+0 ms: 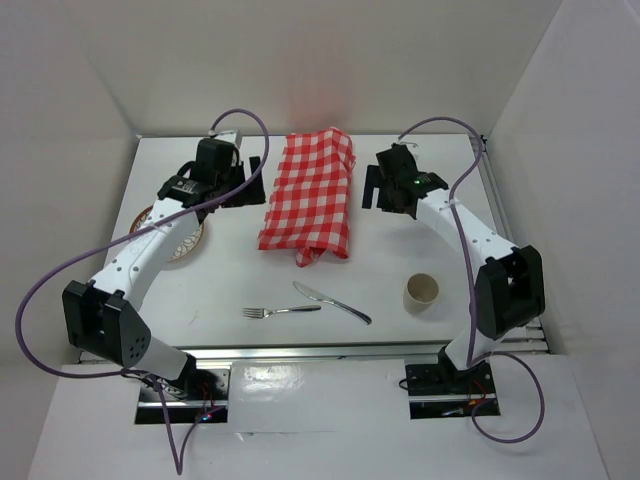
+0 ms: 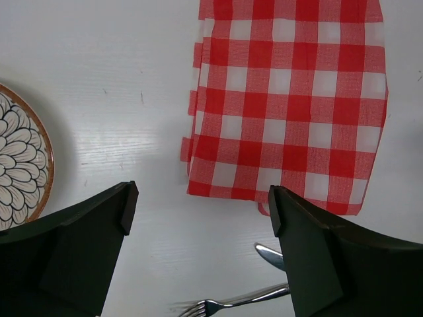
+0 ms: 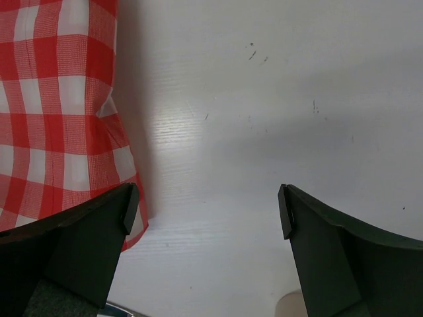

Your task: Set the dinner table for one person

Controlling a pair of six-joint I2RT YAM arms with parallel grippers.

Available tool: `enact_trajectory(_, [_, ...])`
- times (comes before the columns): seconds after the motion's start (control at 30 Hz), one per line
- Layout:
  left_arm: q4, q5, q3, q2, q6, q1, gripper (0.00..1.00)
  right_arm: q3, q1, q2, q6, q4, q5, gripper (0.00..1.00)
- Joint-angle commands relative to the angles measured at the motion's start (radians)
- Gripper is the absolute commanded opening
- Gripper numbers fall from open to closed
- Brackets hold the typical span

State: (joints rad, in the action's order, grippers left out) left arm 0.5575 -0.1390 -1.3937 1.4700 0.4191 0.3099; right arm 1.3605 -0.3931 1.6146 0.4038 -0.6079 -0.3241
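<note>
"What's on the dinner table (image 1: 400, 255) from where you stand?"

"It's the big white top filling the space ahead of both arms. A red-and-white checked cloth (image 1: 310, 195) lies toward its far middle, loosely folded and bunched along its right side. Nearer the arm bases there's a fork (image 1: 282, 311) with its tines pointing left. A knife (image 1: 332, 303) lies at a slant by the fork's handle end; I can't tell whether the two touch. A pale cup (image 1: 421, 293) stands upright to the right of the knife, well apart from it. A patterned plate (image 1: 187, 243) sits at the left, partly hidden under the left arm."

"And the grippers?"

"The left gripper (image 2: 201, 205) hangs over the table just left of the cloth, its jaws spread wide with nothing between them. Its wrist camera looks past the fingers at the cloth's near edge. The plate's rim is at the left of that view, and the fork tines and knife tip are at the bottom."

"The other one?"

"The right gripper (image 3: 208, 201) is on the cloth's opposite side, near its right edge. It's also wide apart and empty, with only bare white tabletop between the fingers. In that view one finger overlaps the cloth's edge, but I can't tell whether it touches."
</note>
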Motion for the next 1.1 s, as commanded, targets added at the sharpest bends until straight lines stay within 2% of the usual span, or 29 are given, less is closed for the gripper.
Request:
enact_trajectory(0.0, [0.013,0.019,-0.008,-0.019,0.046,0.000,1.00,-0.009,-0.004,-0.048,0.006,0.003,0.023,1.00])
enact_trajectory(0.2, [0.031,-0.001,0.033,-0.043,0.067,0.000,1.00,-0.031,-0.004,-0.058,0.006,0.013,0.083,1.00])
enact_trajectory(0.33, [0.048,0.067,0.019,-0.016,0.038,0.000,1.00,-0.052,-0.013,-0.080,0.032,0.013,0.043,1.00])
enact_trajectory(0.43, [0.123,0.150,-0.022,0.021,0.095,0.000,1.00,-0.089,-0.023,-0.120,0.042,0.022,0.030,1.00])
enact_trajectory(0.57, [0.096,0.233,0.077,-0.011,0.269,0.000,0.90,-0.161,-0.023,-0.188,0.043,0.082,0.077,1.00])
enact_trajectory(0.67, [0.004,0.268,0.261,-0.126,0.473,0.000,0.88,-0.224,-0.023,-0.234,0.023,0.128,0.147,1.00])
enact_trajectory(0.8, [-0.079,0.303,0.387,-0.169,0.653,0.000,0.88,-0.253,-0.032,-0.246,0.003,0.140,0.181,1.00])
enact_trajectory(0.83, [-0.079,0.303,0.401,-0.169,0.676,0.000,0.94,-0.253,-0.032,-0.246,0.003,0.131,0.181,1.00])
enact_trajectory(0.9, [-0.088,0.303,0.427,-0.160,0.743,0.000,1.00,-0.253,-0.032,-0.255,0.003,0.131,0.181,1.00])
enact_trajectory(1.07, [-0.257,0.332,0.501,-0.085,0.886,-0.009,1.00,-0.290,-0.032,-0.288,0.012,0.132,0.217,1.00])
